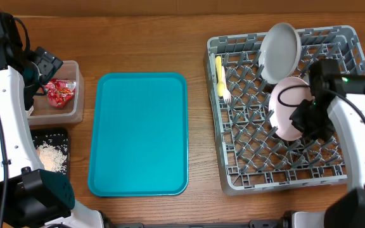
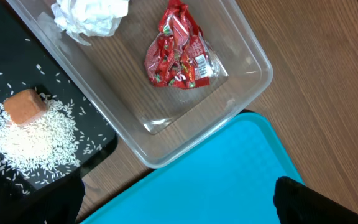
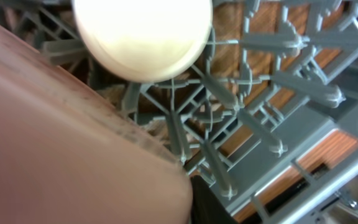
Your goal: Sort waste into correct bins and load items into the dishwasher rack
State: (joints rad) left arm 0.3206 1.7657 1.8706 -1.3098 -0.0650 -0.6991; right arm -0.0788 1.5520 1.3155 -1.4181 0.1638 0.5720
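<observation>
My left gripper [image 2: 179,205] is open, its fingers wide apart over the clear tub [image 2: 253,59]. The tub holds a crumpled white napkin [image 2: 92,15] and red wrappers [image 2: 179,56]. An orange cube [image 2: 25,106] lies on rice [image 2: 33,137] in the black tray [image 2: 101,146]. At the right, my right gripper [image 1: 306,117] is shut on the pink plate [image 1: 285,101], which stands among the pegs of the grey rack [image 1: 277,183]. The pink plate [image 3: 61,143] fills the lower left of the right wrist view.
A white plate [image 1: 279,50] leans in the rack's far side, and a yellow spoon [image 1: 220,76] lies along its left edge. A round white dish [image 3: 142,37] shows beyond the pink plate. The teal tray [image 1: 138,133] lies mid-table with nothing on it.
</observation>
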